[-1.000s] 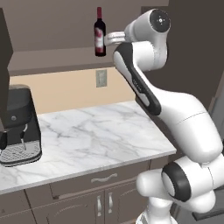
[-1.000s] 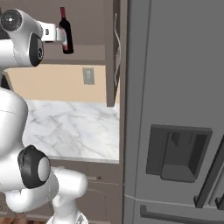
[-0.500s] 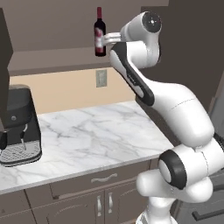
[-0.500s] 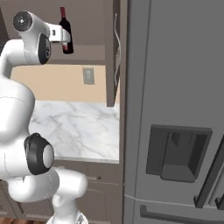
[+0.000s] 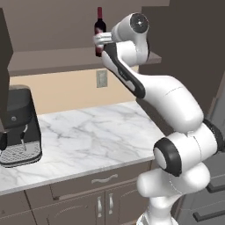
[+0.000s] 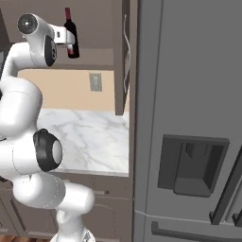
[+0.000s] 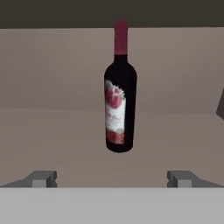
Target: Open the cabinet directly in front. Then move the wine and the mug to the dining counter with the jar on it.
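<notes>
Wine bottle [image 7: 120, 94] upright on cabinet shelf [image 5: 48, 59], above marble counter [image 5: 88, 132]; coffee machine [image 5: 17, 125] left on counter; fridge [image 6: 189, 118] right.

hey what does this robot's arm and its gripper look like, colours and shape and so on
The arm is glossy white, built of thick rounded segments with dark grey to black bands and round caps at the joints. No cables show, only small markings. The gripper has two small, blocky grey finger tips set far apart.
</notes>
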Available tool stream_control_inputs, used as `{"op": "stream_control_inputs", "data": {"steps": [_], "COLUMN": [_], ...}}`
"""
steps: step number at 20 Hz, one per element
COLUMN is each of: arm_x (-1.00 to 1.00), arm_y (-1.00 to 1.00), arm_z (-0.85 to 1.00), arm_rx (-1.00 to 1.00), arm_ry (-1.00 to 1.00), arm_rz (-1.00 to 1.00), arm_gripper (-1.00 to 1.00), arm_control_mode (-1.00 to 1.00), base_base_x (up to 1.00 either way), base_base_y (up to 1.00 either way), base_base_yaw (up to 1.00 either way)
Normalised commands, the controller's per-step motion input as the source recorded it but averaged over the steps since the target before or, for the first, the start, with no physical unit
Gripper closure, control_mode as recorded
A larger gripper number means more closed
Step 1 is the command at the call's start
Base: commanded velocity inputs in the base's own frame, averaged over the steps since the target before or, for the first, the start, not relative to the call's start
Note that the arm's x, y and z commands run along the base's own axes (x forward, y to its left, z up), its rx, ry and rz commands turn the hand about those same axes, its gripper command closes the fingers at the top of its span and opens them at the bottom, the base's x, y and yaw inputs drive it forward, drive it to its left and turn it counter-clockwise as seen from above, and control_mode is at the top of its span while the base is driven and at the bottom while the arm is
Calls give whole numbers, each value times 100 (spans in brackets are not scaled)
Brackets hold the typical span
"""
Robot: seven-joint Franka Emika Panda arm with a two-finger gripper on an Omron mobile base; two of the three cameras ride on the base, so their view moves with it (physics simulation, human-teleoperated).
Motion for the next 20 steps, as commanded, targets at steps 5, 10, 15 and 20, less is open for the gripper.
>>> {"op": "stream_control_inputs", "data": {"steps": [5,10,15,20], "arm_x": [48,45,32,27], "arm_y": [1,0,0,0], "arm_z": [0,0,0,0], "arm_rx": [0,0,0,0], "arm_ry": [0,0,0,0], "arm_rz": [0,0,0,0], "arm_gripper": [-100,-100,-100,-100], "arm_control_mode": [-100,-100,-100,-100], "base_base_x": [0,0,0,0], "base_base_y": [0,0,0,0], "base_base_yaw": [0,0,0,0]}}
